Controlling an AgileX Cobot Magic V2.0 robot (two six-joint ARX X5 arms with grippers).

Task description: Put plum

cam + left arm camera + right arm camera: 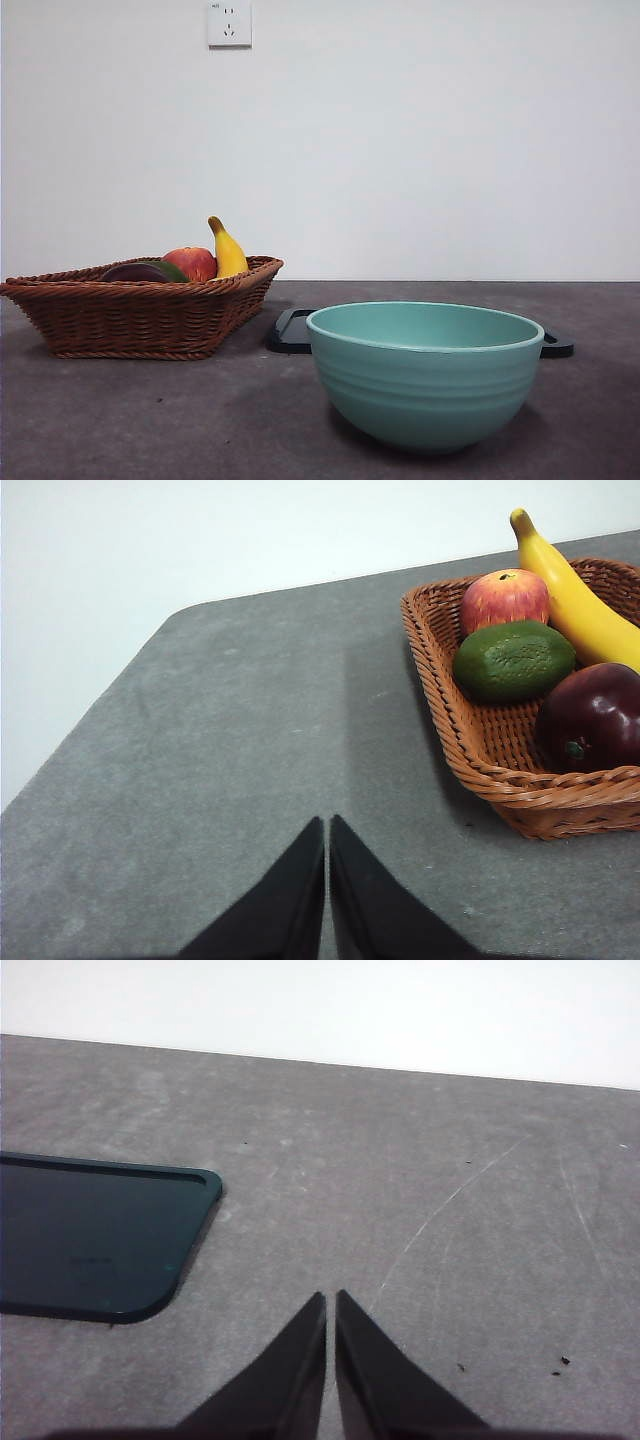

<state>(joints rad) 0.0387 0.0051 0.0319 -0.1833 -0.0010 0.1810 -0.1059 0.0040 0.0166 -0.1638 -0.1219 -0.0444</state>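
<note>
We find nothing done yet: the plum (592,717) sits in the basket (470,742) at the left claw's (327,825) two o'clock, both claws together, empty, all handling outstanding.

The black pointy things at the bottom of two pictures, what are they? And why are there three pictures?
Those are a robot's pinchers. It has two arms with a small camera on each: one shows the left gripper, the other the right gripper. Both are shut, holding nothing. The third camera sits low at the table. On it are a wicker basket with a plum, apple, green fruit and banana, a green bowl, and a dark tray behind the bowl.
</note>
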